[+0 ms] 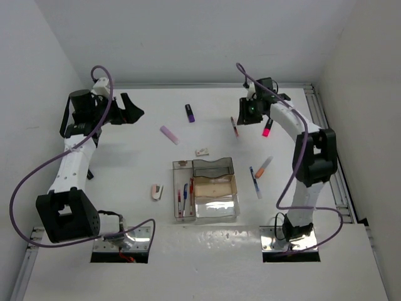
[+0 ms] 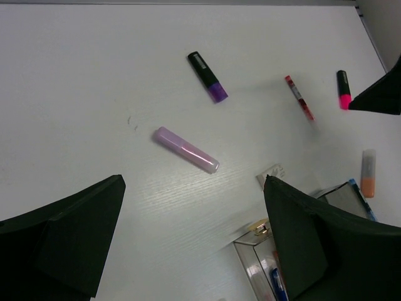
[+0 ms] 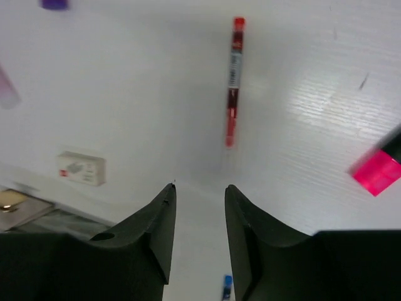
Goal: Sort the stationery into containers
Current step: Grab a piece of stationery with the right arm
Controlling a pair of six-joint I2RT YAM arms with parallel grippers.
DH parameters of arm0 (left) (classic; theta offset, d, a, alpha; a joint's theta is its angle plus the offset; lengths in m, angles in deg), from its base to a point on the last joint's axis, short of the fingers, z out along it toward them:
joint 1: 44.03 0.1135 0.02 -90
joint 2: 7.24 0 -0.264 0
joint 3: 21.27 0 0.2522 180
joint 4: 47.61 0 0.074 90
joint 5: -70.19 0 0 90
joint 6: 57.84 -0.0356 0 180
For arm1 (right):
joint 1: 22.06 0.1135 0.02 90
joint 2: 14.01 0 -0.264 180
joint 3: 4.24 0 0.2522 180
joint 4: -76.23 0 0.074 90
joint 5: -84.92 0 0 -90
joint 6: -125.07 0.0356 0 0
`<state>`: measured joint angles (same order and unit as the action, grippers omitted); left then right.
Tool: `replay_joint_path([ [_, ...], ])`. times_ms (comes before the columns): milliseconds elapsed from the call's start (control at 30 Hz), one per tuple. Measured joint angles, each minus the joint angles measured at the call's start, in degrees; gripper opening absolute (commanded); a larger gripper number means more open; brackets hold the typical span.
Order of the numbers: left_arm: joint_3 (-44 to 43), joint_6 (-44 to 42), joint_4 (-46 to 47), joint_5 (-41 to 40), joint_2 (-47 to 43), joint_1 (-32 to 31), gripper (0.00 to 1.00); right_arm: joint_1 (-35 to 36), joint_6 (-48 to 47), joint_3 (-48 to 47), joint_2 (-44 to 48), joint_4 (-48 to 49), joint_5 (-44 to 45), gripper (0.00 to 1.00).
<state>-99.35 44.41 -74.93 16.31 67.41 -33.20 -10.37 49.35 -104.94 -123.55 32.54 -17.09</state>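
- The left claw (image 1: pixel 132 108) hangs over the far left of the worktop (image 1: pixel 125 164), its jaws spread wide apart with nothing between them.
- The right claw (image 3: pixel 199 188) hovers over the far right. Its jaws are a narrow gap apart and hold nothing.
- A red pen (image 3: pixel 233 81) lies on the worktop just beyond the right claw's fingertips, not touching them.
- A pink highlighter (image 3: pixel 379 169) with a black cap lies to the right of that pen, near the right arm.
- A purple highlighter (image 2: pixel 208 76) lies at far centre, between the two claws.
- A lilac highlighter (image 2: pixel 187 150) lies just nearer than the purple one and to its left, apart from it.
- A small white eraser (image 1: pixel 202 151) lies flat just beyond the containers.
- An orange highlighter (image 1: pixel 264 166) and a blue pen (image 1: pixel 255 180) lie close together, to the right of the containers.
- A small pink and white item (image 1: pixel 156 191) lies to the left of the containers; what it is I cannot tell.
- The containers stand together at near centre. The long narrow tray (image 1: pixel 177 182) is on the left, with a red pen and a blue pen inside it.
- To its right stand the grey tray (image 1: pixel 213 168) farthest, the amber tray (image 1: pixel 233 186) in the middle and the clear tray (image 1: pixel 216 214) nearest.
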Motion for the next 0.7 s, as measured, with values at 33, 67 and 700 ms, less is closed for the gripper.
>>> replay_joint_path([
  [33,0.0,-0.33,-0.02,-0.59,0.09,-0.59,1.0,-0.31,-0.83,-0.33,-1.7,-0.63,0.44,0.41],
  [67,0.0,-0.76,-0.04,-1.18,0.15,-1.14,1.0,-0.44,-1.53,-0.44,-3.21,-1.07,0.98,0.43],
  [700,0.0,-4.11,-1.29,-7.54,1.68,-5.77,1.0,1.44,-7.63,-4.7,-12.92,-1.81,6.05,0.45],
])
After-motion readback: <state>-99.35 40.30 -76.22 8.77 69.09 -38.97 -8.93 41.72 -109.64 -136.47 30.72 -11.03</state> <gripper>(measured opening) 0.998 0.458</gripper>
